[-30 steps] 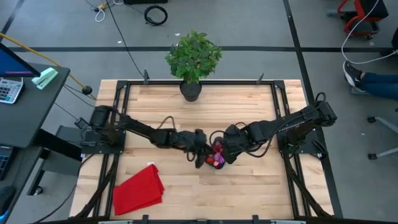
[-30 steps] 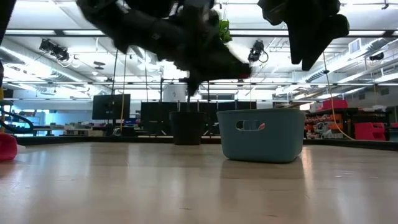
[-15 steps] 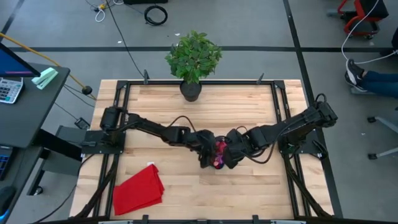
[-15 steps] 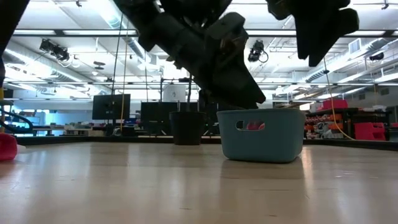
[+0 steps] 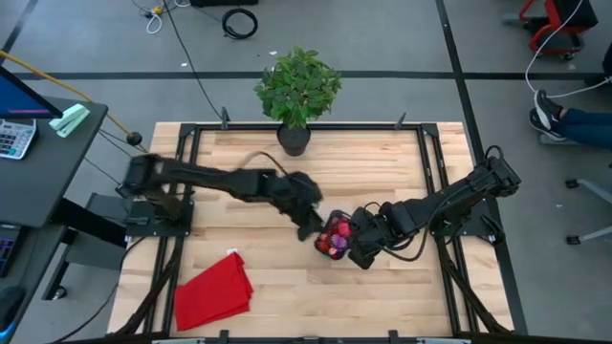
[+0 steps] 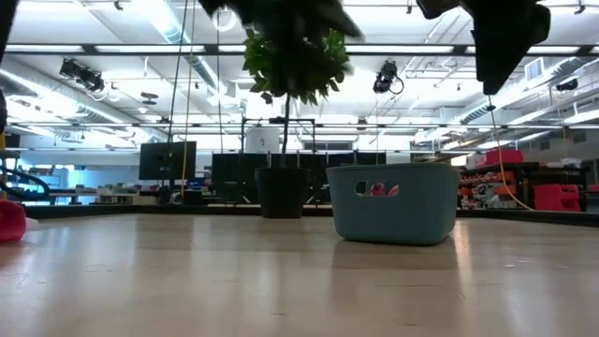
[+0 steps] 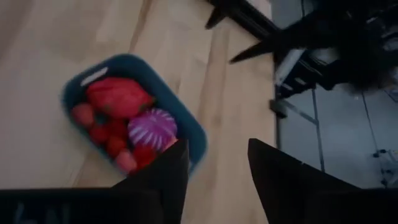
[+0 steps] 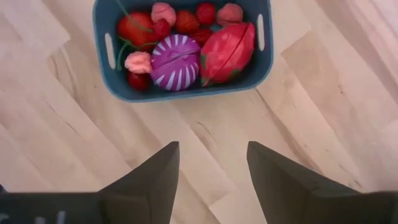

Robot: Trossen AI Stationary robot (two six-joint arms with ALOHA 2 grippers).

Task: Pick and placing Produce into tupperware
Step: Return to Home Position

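The teal tupperware (image 8: 186,93) stands on the wooden table near its middle, also seen in the high view (image 5: 323,250) and the low view (image 6: 393,206). It holds the produce (image 8: 186,43): several small red and pink pieces, one large red piece (image 8: 227,53) and the purple-and-white striped piece (image 8: 175,62). My left gripper (image 7: 214,168) hovers open just left of the tub (image 7: 186,127), raised above it. My right gripper (image 8: 211,165) hovers open at the tub's right-near side. Neither touches anything.
A red cloth (image 5: 212,291) lies near the table's near-left corner. A black pot with a green plant (image 5: 295,115) stands at the middle of the far edge. Black frame rails run along the table's left and right sides.
My left gripper dipped down to the tub, then rose. My right gripper moved slightly toward the near edge, off the tub. The tub stayed where it was.
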